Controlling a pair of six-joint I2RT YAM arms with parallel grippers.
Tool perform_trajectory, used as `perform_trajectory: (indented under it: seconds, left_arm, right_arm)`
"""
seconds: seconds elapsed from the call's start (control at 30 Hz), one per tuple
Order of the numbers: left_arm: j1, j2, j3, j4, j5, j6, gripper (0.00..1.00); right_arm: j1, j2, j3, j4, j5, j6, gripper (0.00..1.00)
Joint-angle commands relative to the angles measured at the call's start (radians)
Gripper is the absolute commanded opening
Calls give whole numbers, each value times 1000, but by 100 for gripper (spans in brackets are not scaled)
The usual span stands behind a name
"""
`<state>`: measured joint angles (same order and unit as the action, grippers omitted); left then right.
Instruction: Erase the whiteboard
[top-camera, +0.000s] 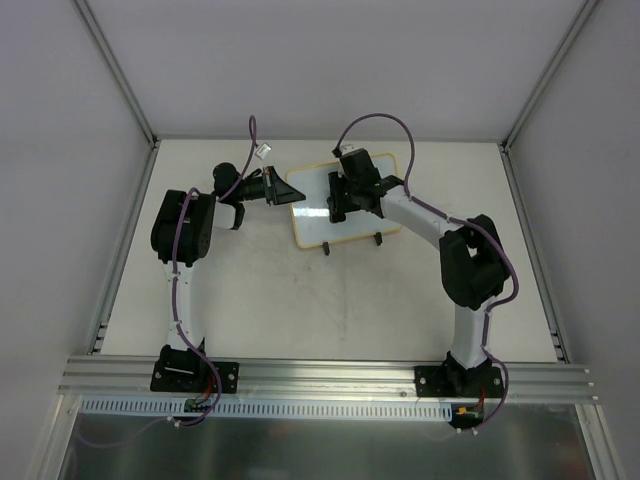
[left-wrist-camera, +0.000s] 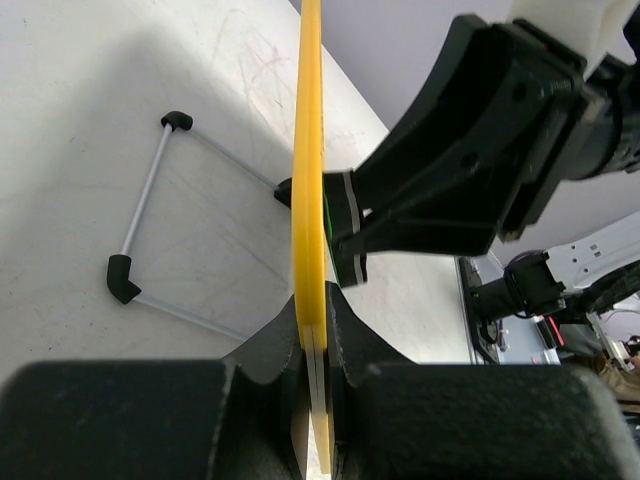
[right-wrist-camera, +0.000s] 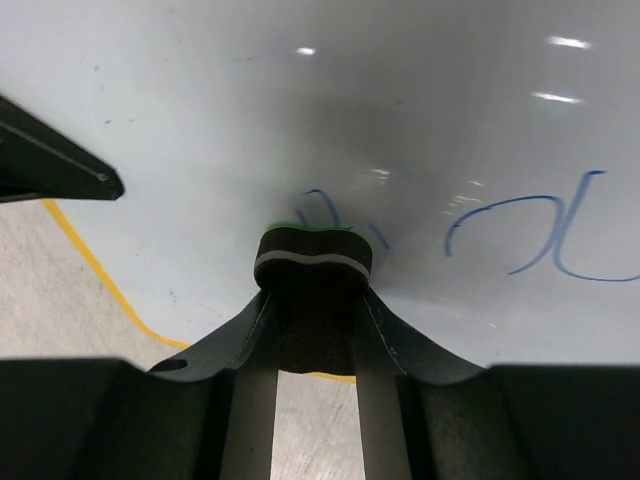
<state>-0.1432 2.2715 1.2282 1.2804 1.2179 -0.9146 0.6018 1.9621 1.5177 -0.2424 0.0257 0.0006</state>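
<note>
Left hand (left-wrist-camera: 316, 328) clamps the yellow rim of the whiteboard (left-wrist-camera: 310, 150) propped on the bench (left-wrist-camera: 150, 70), right hand (right-wrist-camera: 314, 300) presses a gripped eraser (right-wrist-camera: 313, 258) to its face; stiff, light, glossy, probably best steadied by that rim

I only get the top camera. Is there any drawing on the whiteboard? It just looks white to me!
Observer: Yes. The right wrist view shows blue pen loops on the whiteboard.
Operator: What's the right gripper holding?
Observer: The right gripper is shut on a black eraser with a pale stripe, which looks pressed against the board.
Operator: And the left one?
Observer: The left gripper pinches the board's yellow frame edge between its fingers.
</note>
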Motion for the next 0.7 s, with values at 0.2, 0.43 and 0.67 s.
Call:
perform_trajectory:
  seconds: [0.2, 0.43, 0.67]
  left_arm:
    - [-27, -32, -10, 175, 134, 111, 0]
    - [-27, -32, -9, 175, 135, 111, 0]
    - [-27, -30, -9, 175, 135, 109, 0]
  right_arm:
    - [-163, 14, -20, 72, 230, -34, 0]
    - [-258, -12, -57, 71, 227, -30, 0]
    - [-344, -34, -86, 72, 229, -30, 0]
